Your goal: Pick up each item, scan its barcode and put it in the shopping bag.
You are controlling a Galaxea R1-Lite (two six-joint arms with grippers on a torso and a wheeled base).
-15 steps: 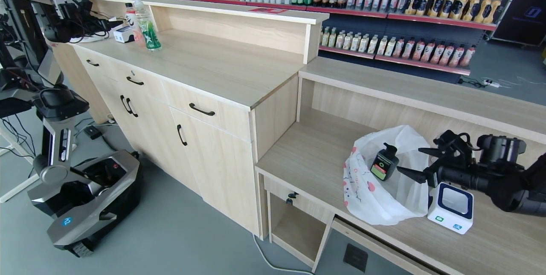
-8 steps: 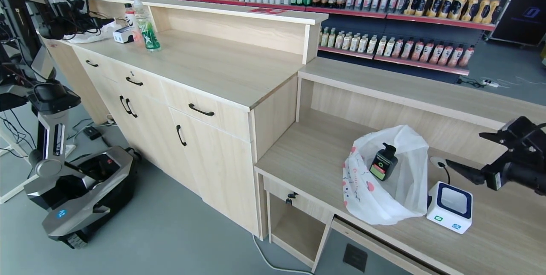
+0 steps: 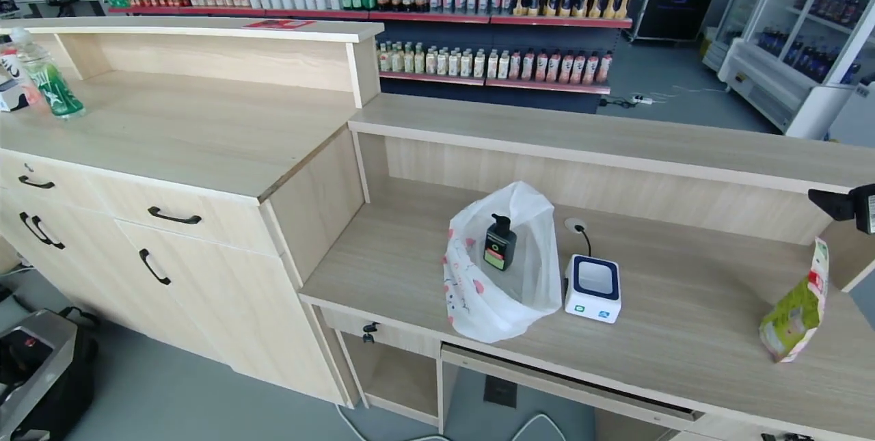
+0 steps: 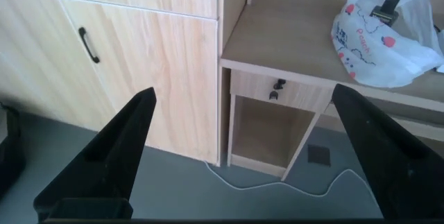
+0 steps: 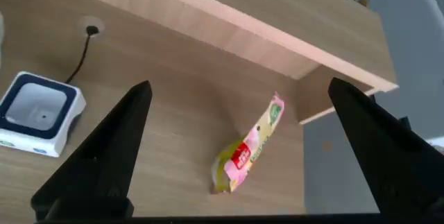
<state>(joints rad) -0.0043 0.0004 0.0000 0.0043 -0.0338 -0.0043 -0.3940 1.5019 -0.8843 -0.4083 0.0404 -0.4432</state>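
- The snack pouch [image 3: 796, 304] was on the desk [image 3: 683, 304] at its right end, well apart from the scanner [image 3: 593, 279] and farther still from the bag [image 3: 472, 290].
- The bag already held a dark pump bottle [image 3: 500, 246], so the pouch appeared to be the item left to scan.
- The right pincer [image 5: 239, 85] hung above the desk with its fingers spread wide and nothing between them. The pouch lay below it and apart from it.
- In the right wrist view the pouch showed in the gap between the two fingers, so the way to it was mostly downward.
- The pouch was tilted, resting on its lower end with its long axis pointing up and a little to the right in the head view. I could not tell if it leaned on something.
- Its long axis ran more along the fingers than across the gap, so I judged a small wrist turn enough before closing on its narrow width.
- The left pincer [image 4: 243, 92] was also spread and empty, high before the cabinet on the bag's side, so the right arm was clearly the nearer one.
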